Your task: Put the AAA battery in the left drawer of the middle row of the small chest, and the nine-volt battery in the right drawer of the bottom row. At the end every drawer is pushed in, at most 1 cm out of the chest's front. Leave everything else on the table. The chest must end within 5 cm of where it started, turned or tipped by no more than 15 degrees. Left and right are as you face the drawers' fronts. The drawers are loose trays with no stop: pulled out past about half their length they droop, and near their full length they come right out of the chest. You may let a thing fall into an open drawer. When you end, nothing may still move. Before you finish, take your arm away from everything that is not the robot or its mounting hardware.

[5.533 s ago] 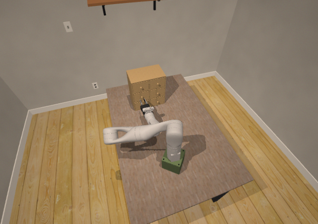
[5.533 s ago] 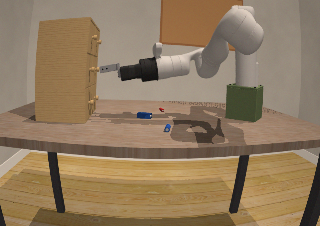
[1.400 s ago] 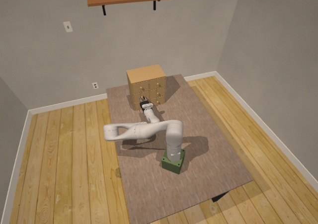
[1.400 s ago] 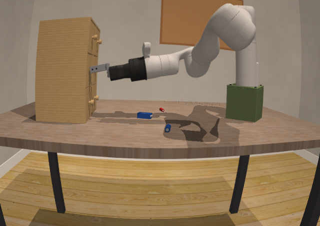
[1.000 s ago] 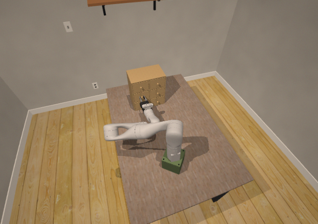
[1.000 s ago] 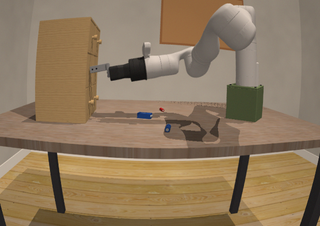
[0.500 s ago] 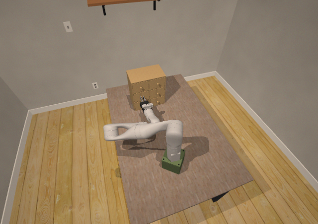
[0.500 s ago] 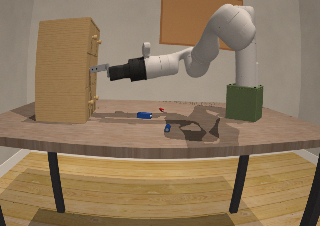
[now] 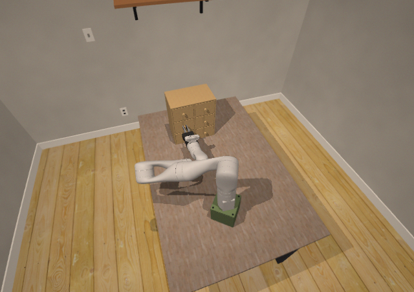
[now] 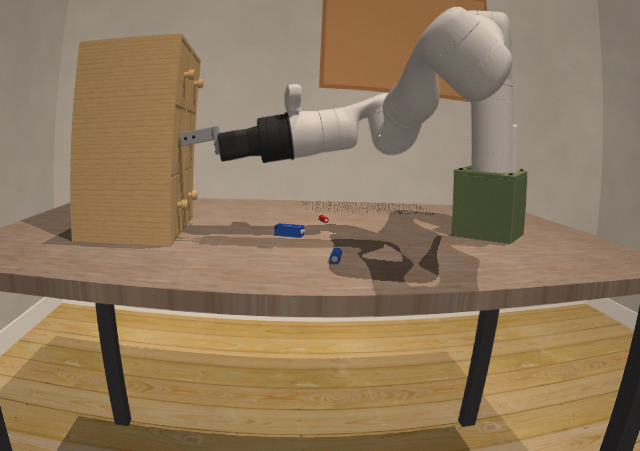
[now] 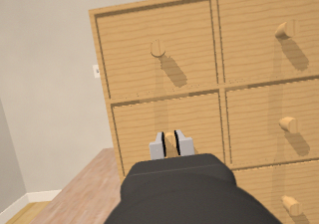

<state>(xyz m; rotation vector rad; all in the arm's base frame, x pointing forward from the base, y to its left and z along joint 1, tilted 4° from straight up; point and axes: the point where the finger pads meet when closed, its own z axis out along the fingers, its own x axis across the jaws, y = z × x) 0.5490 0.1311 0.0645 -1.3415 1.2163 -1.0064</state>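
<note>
The small wooden chest [image 9: 190, 111] stands at the far end of the table, with two columns of drawers in three rows, all flush with its front. It also shows in the side view [image 10: 129, 141]. My gripper [image 11: 169, 139] reaches level at the left drawer of the middle row and is shut on that drawer's knob [image 11: 170, 138]; in the side view its fingers [image 10: 199, 136] touch the chest's front. A blue box-shaped nine-volt battery [image 10: 288, 229] lies on the table below my arm. A small red AAA battery [image 10: 323, 218] lies a little behind it.
A thicker blue cylinder battery [image 10: 336, 255] lies nearer the table's front edge. My green base block [image 10: 489, 203] stands at the right. The other drawer knobs [image 11: 287, 124] stick out beside the gripper.
</note>
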